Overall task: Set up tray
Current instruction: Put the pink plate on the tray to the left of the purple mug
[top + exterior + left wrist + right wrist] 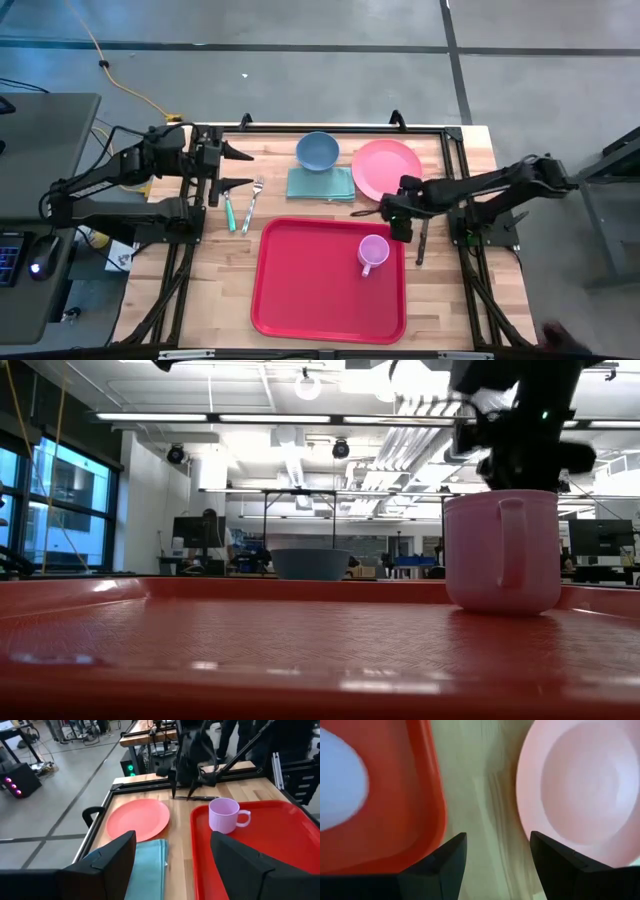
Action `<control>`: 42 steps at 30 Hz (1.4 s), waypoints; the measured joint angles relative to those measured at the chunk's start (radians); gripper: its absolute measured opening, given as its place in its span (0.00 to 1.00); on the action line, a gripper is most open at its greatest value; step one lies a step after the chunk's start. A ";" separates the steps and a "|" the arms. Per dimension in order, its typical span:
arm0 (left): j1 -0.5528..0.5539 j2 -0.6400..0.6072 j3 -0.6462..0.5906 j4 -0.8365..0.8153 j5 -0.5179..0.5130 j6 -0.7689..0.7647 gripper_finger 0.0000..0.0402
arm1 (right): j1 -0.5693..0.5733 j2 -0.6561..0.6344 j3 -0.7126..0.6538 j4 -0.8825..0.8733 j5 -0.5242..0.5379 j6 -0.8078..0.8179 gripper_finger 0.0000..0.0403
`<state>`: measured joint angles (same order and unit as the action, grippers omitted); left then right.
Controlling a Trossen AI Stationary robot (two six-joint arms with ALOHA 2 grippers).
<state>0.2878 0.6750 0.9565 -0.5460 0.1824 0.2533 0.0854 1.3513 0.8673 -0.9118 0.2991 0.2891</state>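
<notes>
The red tray (330,285) lies flat on the wooden table, near its front edge. A lilac mug (372,252) stands upright on the tray's far right part. My right gripper (392,212) hovers open over the strip of bare wood between the tray's far rim (432,795) and the pink plate (580,790), pointing steeply down with nothing between its fingers (447,857). My left gripper (243,168) stands open at the table's far left, high and nearly level, with nothing in it; its wrist view looks across the plate (137,819) and mug (225,815).
A blue bowl (317,150) stands at the far edge, with a folded teal napkin (320,183) in front of it. A fork (252,203) and a green-handled utensil (229,208) lie left of the tray. A dark slim utensil (422,240) lies right of the tray.
</notes>
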 joint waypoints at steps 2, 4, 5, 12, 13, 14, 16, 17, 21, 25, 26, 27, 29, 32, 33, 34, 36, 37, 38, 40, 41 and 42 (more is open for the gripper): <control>0.000 0.000 0.000 0.000 0.008 0.012 0.71 | 0.004 0.047 0.000 0.006 0.008 0.020 0.50; 0.000 0.000 0.000 -0.001 0.010 0.013 0.71 | 0.010 0.089 0.000 0.025 0.018 0.031 0.50; 0.000 0.000 0.000 -0.001 0.010 0.020 0.71 | 0.015 0.110 0.000 0.035 0.030 0.036 0.50; 0.000 0.000 0.000 -0.004 0.015 0.030 0.71 | 0.020 0.197 0.005 0.136 0.051 0.046 0.50; 0.000 0.000 0.000 -0.004 0.015 0.030 0.71 | 0.019 0.207 0.004 0.142 0.068 0.045 0.50; 0.000 0.000 0.000 -0.004 0.015 0.032 0.71 | 0.016 0.217 0.001 0.139 0.083 0.046 0.50; 0.000 0.000 0.000 -0.005 0.015 0.036 0.71 | 0.009 0.227 -0.003 0.130 0.087 0.051 0.50; 0.000 0.000 0.000 -0.006 0.015 0.037 0.71 | 0.003 0.227 0.000 0.135 0.091 0.051 0.50; 0.000 0.000 0.000 -0.015 0.017 0.037 0.71 | -0.009 0.219 0.000 0.128 0.086 0.054 0.50; 0.000 0.000 0.000 -0.033 0.017 0.037 0.71 | -0.021 0.197 0.001 0.102 0.095 0.078 0.50; 0.000 0.000 0.000 -0.036 0.017 0.037 0.71 | -0.027 0.198 0.001 0.099 0.097 0.074 0.50; 0.000 0.000 0.000 -0.034 0.017 0.037 0.71 | -0.031 0.198 0.000 0.101 0.096 0.070 0.50; 0.000 0.000 0.000 -0.034 0.017 0.037 0.71 | -0.041 0.198 0.000 0.108 0.095 0.053 0.50; 0.000 0.000 0.000 -0.033 0.017 0.037 0.71 | -0.061 0.203 0.000 0.121 0.104 0.044 0.50; 0.000 0.000 0.000 -0.033 0.017 0.037 0.71 | -0.070 0.203 0.000 0.128 0.103 0.043 0.50; 0.000 0.000 0.000 -0.033 0.017 0.037 0.71 | -0.079 0.202 0.000 0.133 0.104 0.043 0.50; 0.000 0.000 0.000 -0.033 0.017 0.037 0.71 | -0.095 0.202 0.000 0.147 0.096 0.038 0.50; 0.000 0.000 0.000 -0.033 0.017 0.037 0.71 | -0.100 0.202 0.000 0.157 0.094 0.027 0.50; 0.000 0.000 0.000 -0.033 0.016 0.037 0.71 | -0.106 0.202 0.000 0.165 0.093 0.020 0.50; 0.000 0.000 0.000 -0.033 0.012 0.037 0.71 | -0.119 0.202 0.000 0.180 0.090 0.016 0.50; 0.000 0.000 0.000 -0.033 0.010 0.037 0.71 | -0.127 0.202 0.000 0.188 0.087 0.016 0.50; 0.000 0.000 0.000 -0.033 0.010 0.037 0.71 | -0.134 0.205 0.000 0.197 0.085 0.015 0.50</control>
<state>0.2878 0.6754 0.9565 -0.5789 0.1925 0.2905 -0.0483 1.5563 0.8677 -0.7146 0.3845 0.3042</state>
